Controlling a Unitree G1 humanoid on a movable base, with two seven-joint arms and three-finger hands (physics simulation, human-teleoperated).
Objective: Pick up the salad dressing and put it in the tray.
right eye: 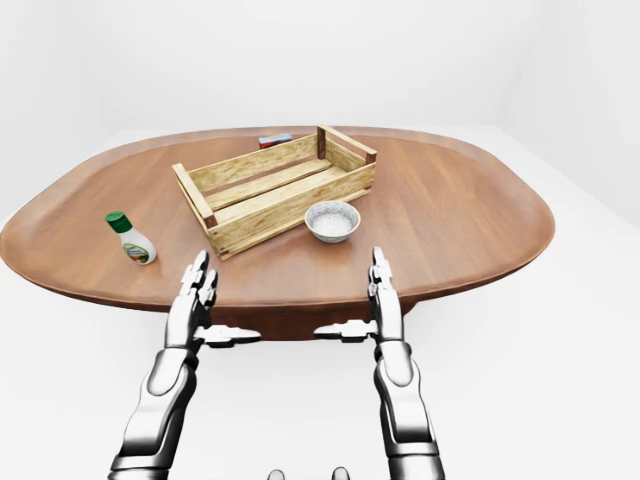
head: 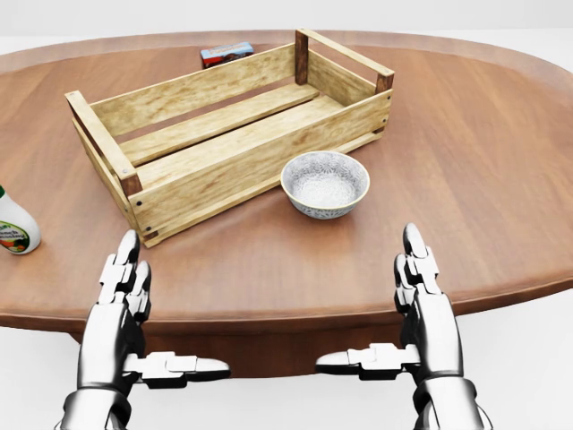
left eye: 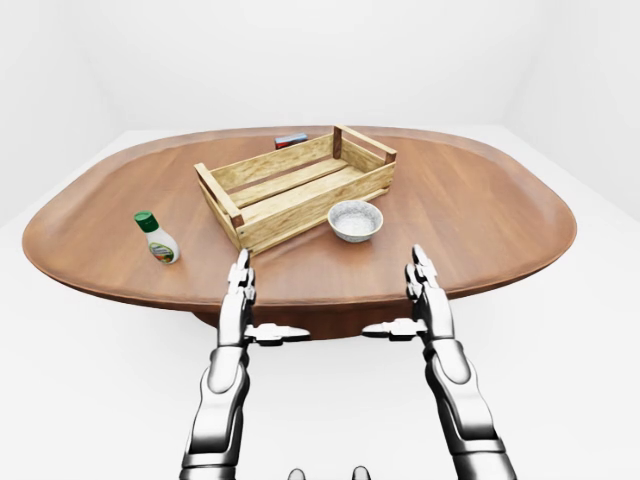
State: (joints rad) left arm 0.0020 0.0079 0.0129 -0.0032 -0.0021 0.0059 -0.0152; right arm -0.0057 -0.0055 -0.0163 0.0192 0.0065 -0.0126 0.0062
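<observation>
Bottle off to the left of the left hand, not yet reached.

The salad dressing bottle (left eye: 156, 238) stands upright on the table (left eye: 480, 215), up and left of the left hand (left eye: 238, 292), which is nearer. Both it and the right hand (left eye: 424, 290) are spread flat, holding nothing. The crate (left eye: 295, 185) lies up and right; the bottle looks slightly tilted, perhaps.

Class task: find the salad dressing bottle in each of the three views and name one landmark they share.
Left-eye view: salad dressing bottle, left of centre on the table.
Head view: at the left edge, cut off, cap hidden.
Right-eye view: left, nearer the table's edge.
Shared landmark: the wooden tray, to the bottle's right in every view.
</observation>
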